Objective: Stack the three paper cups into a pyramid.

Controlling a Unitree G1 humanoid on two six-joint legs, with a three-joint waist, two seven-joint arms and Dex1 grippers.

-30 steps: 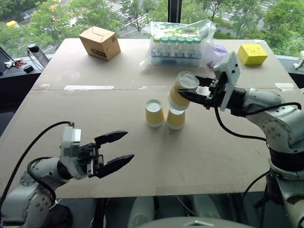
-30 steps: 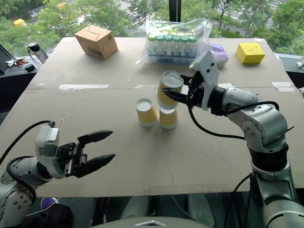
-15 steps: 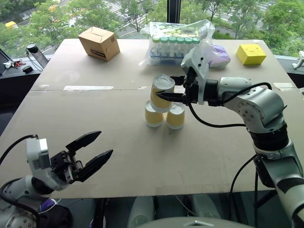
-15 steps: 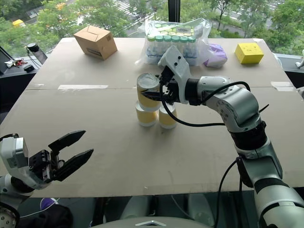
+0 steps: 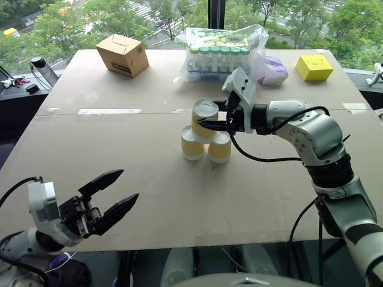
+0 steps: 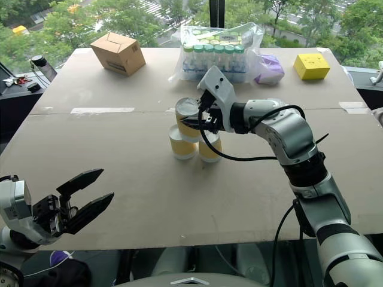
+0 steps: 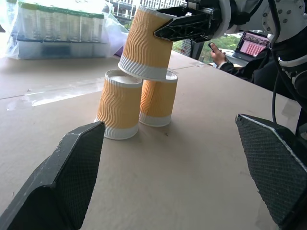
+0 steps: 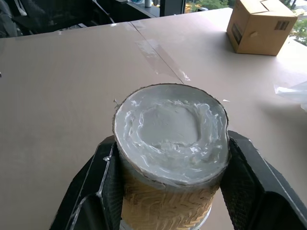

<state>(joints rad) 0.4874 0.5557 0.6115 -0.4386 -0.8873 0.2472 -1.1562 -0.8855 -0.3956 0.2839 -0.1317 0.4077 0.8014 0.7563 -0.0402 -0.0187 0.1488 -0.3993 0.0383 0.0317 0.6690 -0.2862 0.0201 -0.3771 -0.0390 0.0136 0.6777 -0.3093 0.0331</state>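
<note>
- The right hand [image 5: 206, 124] grips the third paper cup [image 5: 203, 119] upside down, its fingers pinched on the ribbed wall near the upturned white base.
- A second ago that cup hung tilted above and to the right of the pair; it has since come down and leftward, and it now sits over the seam between the two base cups [image 5: 205, 144].
- The base cups stand inverted and side by side, touching, near the middle of the desk [image 5: 257, 191].
- In the left wrist view the top cup [image 7: 146, 43] leans a little, its rim resting on or just above the two bases; contact appears made, though I cannot be sure on both sides.
- The left hand [image 5: 111, 197] has drawn back toward the near left edge of the desk, its fingers spread wide and holding nothing, well apart from the stack.
- My judgement: the pyramid is nearly built. What remains is to level the cup, let go and back away cleanly; a crooked release could tip it or nudge a base cup.
</note>
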